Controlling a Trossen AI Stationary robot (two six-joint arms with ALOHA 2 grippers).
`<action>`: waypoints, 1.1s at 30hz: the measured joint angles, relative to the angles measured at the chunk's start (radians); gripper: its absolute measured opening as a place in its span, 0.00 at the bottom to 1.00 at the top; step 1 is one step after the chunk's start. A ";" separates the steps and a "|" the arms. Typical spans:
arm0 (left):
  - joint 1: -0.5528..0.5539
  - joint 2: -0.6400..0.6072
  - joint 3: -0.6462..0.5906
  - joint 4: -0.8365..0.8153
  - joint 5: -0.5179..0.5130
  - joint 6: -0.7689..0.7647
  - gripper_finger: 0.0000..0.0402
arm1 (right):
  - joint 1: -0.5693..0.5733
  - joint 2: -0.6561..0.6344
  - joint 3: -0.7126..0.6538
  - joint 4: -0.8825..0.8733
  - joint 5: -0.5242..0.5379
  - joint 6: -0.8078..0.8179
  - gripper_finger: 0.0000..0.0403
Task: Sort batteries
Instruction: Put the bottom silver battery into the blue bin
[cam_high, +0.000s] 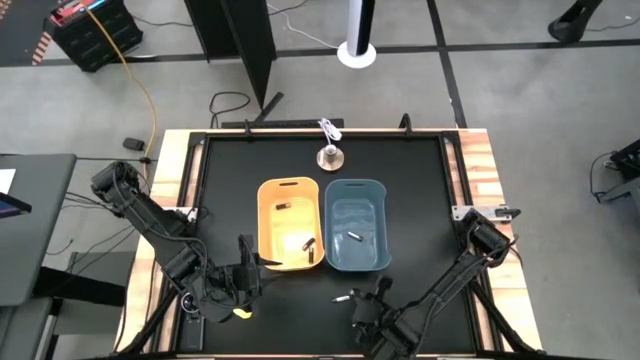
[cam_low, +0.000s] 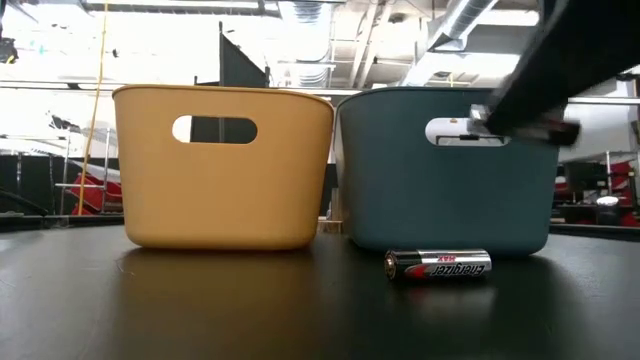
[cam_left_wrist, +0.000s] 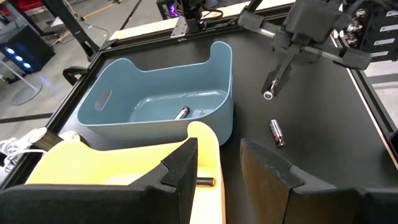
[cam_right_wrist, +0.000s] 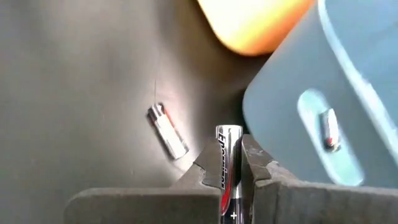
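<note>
Battery (cam_right_wrist: 228, 163) pinched roughly level in right fingers (cam_right_wrist: 258, 163), left fingers (cam_left_wrist: 273, 171) apart

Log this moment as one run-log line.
right gripper: shut on battery | left gripper: open, by yellow tub | loose battery: table, before blue tub

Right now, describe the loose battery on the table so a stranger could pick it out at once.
Find the blue plastic tub, right of the yellow plastic tub in the high view. On the black tabletop just in front of it lies a small silver-and-black cylindrical battery on its side. Unlike the others, it sits in no tub and not in the right gripper.
</note>
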 joint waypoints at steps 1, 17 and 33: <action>0.000 0.000 0.000 0.000 0.000 0.000 0.29 | -0.003 0.000 0.013 -0.013 0.011 -0.012 0.05; 0.000 0.000 0.000 0.000 0.000 -0.001 0.29 | -0.108 -0.001 0.208 -0.267 0.164 -0.223 0.05; 0.000 0.000 0.000 -0.001 0.000 -0.002 0.29 | -0.246 -0.001 0.220 -0.404 0.135 -0.233 0.31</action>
